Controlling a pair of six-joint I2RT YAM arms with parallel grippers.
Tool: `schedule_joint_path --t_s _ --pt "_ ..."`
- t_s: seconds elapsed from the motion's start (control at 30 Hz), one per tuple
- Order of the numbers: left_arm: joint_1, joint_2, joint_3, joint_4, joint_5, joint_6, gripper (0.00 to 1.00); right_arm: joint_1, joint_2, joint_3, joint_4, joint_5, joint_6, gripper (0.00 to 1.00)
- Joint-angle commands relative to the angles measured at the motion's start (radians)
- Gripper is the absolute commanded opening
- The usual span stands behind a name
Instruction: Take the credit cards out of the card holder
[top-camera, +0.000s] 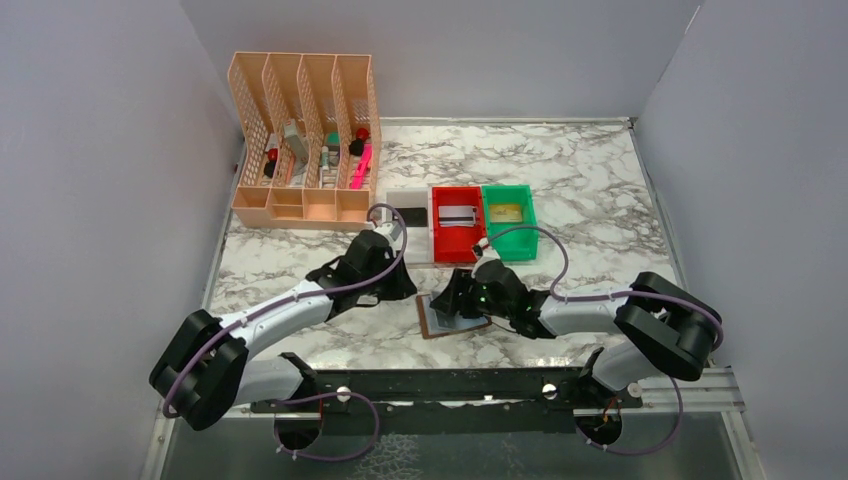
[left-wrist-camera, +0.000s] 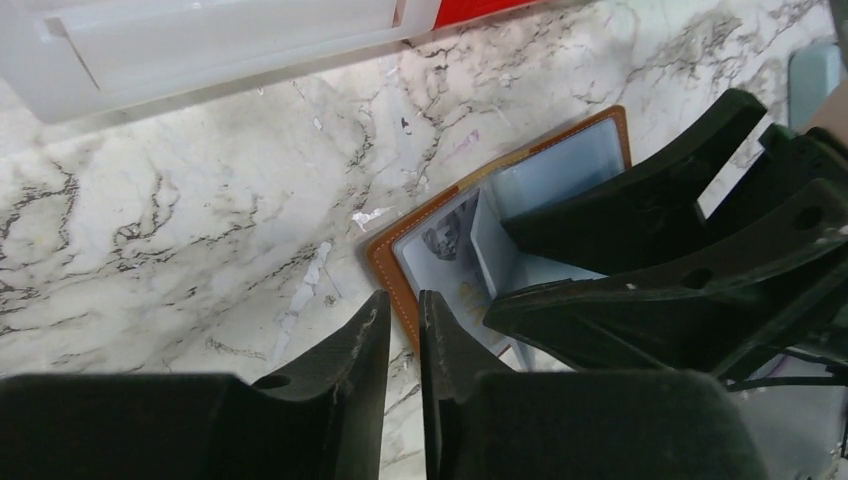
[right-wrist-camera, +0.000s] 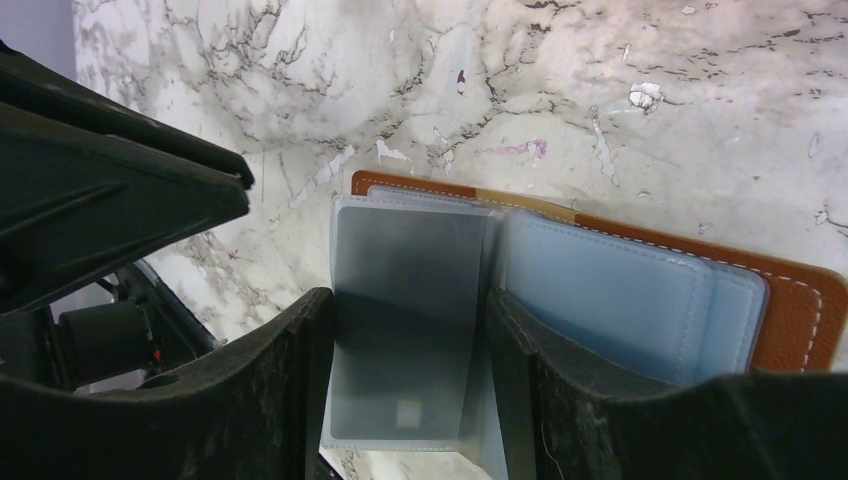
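Fingers (right-wrist-camera: 290, 400) first: on your right gripper (right-wrist-camera: 408, 300) they sit on either side of a grey card (right-wrist-camera: 400, 360) with a small chip, pads facing its long edges. To me that reads as getting set for a pinch across the card's width, not a grip yet. Makes sense too, since an edge grip lets you slide the card straight out along its pocket without dragging the leather with it. I can't tell whether it's fully clear of its sleeve or partly tucked in.

Your left gripper (left-wrist-camera: 405, 305) is nearly closed, just a thin slit between the tips and nothing in it. It's moving low, right beside the brown corner of the card holder (right-wrist-camera: 620, 300). I can't say if it's actually touching. My guess is it's there to pin that edge so the holder doesn't lift when the right arm pulls.

The holder itself lies open, pale blue pockets up, flat on the marble table (right-wrist-camera: 600, 80) between the two arms, just in front of the bins. Looks like a silvery card (top-camera: 457, 215) is in the red bin (top-camera: 455, 248) and a gold card (top-camera: 506, 212) in the green bin (top-camera: 510, 250), so you're well into the job. Watch for the holder folding shut on you.
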Motion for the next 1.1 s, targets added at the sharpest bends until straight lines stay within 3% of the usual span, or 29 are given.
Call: schedule_joint_path --t_s 0.0,0.1,0.47,0.87,1.07 --pt "0.003 0.042 0.030 0.027 0.076 0.021 0.15 -0.006 0.033 -0.062 -0.061 -0.052 0.026 0.58" --pt "-0.001 0.082 0.040 0.030 0.108 0.027 0.08 -0.010 0.031 -0.079 -0.042 -0.053 0.035 0.58" --pt "-0.061 0.211 0.074 0.121 0.150 0.005 0.00 -0.015 0.020 -0.096 -0.025 -0.050 0.042 0.59" --pt "-0.091 0.286 0.067 0.192 0.133 -0.039 0.00 -0.018 0.012 -0.113 0.006 -0.063 0.048 0.59" --pt "-0.094 0.288 0.030 0.313 0.179 -0.090 0.00 -0.018 0.002 -0.120 0.036 -0.084 0.049 0.65"
